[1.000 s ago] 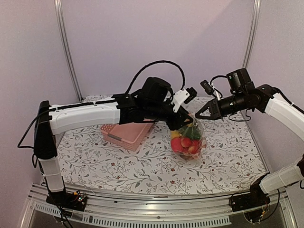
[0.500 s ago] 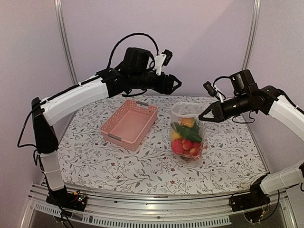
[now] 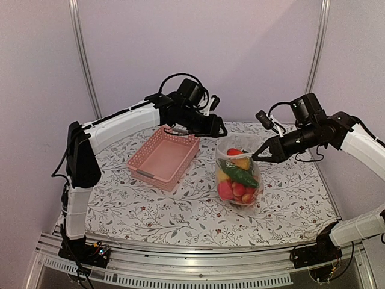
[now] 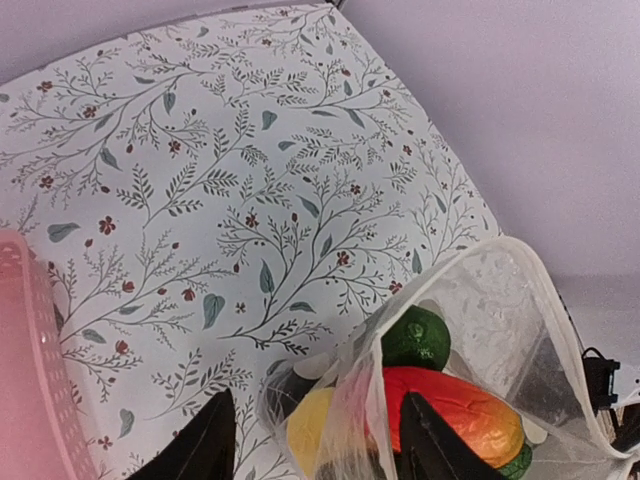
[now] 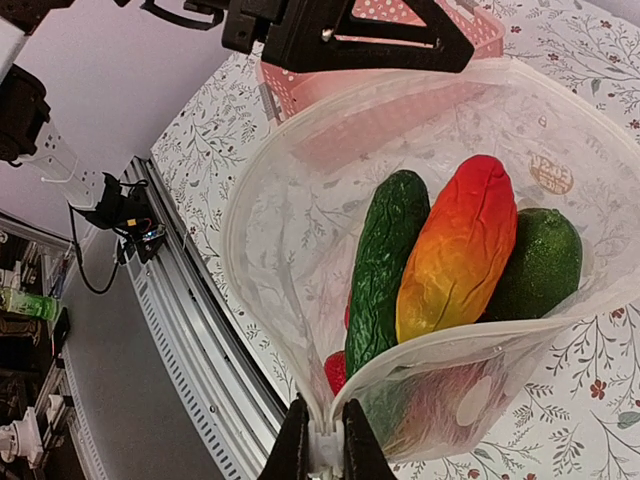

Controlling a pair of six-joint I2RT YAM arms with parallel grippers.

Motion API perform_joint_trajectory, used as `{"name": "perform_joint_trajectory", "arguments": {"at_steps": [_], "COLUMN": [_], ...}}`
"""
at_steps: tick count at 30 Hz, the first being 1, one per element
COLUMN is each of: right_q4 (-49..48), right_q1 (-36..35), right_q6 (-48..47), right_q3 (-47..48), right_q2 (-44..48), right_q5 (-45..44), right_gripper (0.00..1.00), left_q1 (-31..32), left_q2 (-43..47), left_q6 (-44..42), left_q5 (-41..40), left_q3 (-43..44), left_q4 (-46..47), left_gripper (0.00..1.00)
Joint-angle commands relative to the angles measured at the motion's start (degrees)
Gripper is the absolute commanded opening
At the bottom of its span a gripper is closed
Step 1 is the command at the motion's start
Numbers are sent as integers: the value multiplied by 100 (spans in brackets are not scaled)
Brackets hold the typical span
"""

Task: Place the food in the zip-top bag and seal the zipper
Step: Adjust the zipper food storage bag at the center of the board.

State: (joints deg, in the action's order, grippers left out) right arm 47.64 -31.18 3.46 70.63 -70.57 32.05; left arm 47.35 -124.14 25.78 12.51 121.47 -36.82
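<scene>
The clear zip-top bag (image 3: 238, 176) stands upright on the flowered cloth with its mouth spread wide. Inside lies the food: a green cucumber (image 5: 385, 262), an orange-red piece (image 5: 457, 250), a round dark green fruit (image 5: 541, 262) and a red strawberry (image 5: 337, 372) lower down. My right gripper (image 5: 322, 452) is shut on the near end of the zipper (image 5: 478, 337) and holds that corner up. My left gripper (image 3: 221, 128) hovers open at the bag's far left rim. In the left wrist view the bag's edge (image 4: 372, 372) lies between its spread fingers (image 4: 203, 440), unpinched.
The pink slotted basket (image 3: 162, 156) sits left of the bag, under the left forearm. The flowered tablecloth (image 3: 150, 205) ends at a metal rail (image 3: 192, 253) in front. Purple walls and two upright posts close off the back.
My left gripper left the bag's mouth, rose and swung back, then came down beside the bag's far left rim with its jaws wider. The right gripper kept its grip and sank slightly.
</scene>
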Motion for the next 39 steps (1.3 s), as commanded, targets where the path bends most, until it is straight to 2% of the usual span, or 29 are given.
{"name": "perform_joint_trajectory", "arguments": {"at_steps": [1,9,13,19,23,24,26,30,35,39], "right_q4": [75,75,89,83,27,23,63,98,40,-218], "right_q1": [-56,-108,-108,-108,-108,-108,-113,-114,-150,-151], "right_q6": [-106,-152,-162,-119,-83,-75,-95,-172,-248,-221], "right_q3": [-161,-121,-93,-68,-36,13,162,478,644,604], "right_q2": [158,84,41,-7,-48,-77,-163,-368,-584,-657], "right_q5": [25,86,19,43,53,66,73,58,26,-58], "right_gripper": [1,1,1,2,2,2,2,2,2,1], "left_q1": [61,70,23,15,12,11,-2,-52,-85,-86], "left_q2": [127,-856,-903,-747,-747,-725,-573,46,1180,1791], "left_q6": [216,221,193,191,208,221,265,476,1102,1416], "left_q5": [347,736,851,680,708,625,379,-392,-1189,-1636], "left_q3": [107,1512,1537,1309,1290,1303,1265,760,-628,-1363], "left_q4": [-525,-1319,-1352,-1502,-1497,-1502,-1497,-1353,-816,-760], "left_gripper": [53,39,29,27,4,0,0,0,0,0]}}
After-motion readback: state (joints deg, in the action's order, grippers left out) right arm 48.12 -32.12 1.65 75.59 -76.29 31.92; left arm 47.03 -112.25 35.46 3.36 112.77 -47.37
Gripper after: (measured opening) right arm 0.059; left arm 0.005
